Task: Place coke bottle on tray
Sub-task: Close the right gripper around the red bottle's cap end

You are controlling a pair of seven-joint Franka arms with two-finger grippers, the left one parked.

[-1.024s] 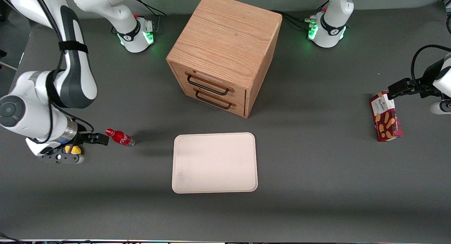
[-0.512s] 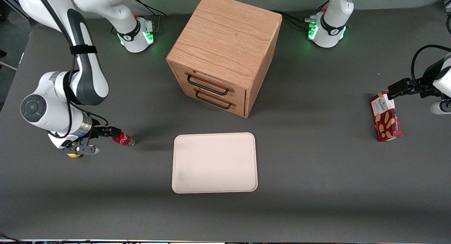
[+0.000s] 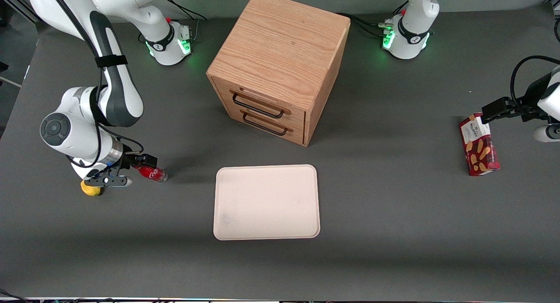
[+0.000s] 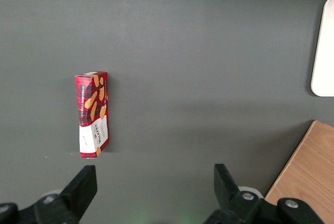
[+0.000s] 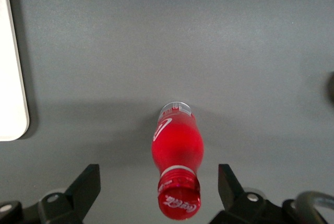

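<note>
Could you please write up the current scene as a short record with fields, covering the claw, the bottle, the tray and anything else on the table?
claw: open, fingers on either side of the coke bottle's cap end, not closed on it
coke bottle: standing on the table, apart from the tray, toward the working arm's end
tray: flat on the table, nothing on it, in front of the wooden drawer cabinet
yellow lump: on the table beside the claw
biscuit box: toward the parked arm's end
task state: bottle not yet lifted

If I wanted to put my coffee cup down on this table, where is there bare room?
The cream-white rectangular tray is bare, and so is the grey tabletop between it and the red biscuit box. It is crowded at the working arm's end: the gripper, fingers open, flanks the tiny red coke bottle, beside a yellow lump. The wooden drawer cabinet fills the middle.
</note>
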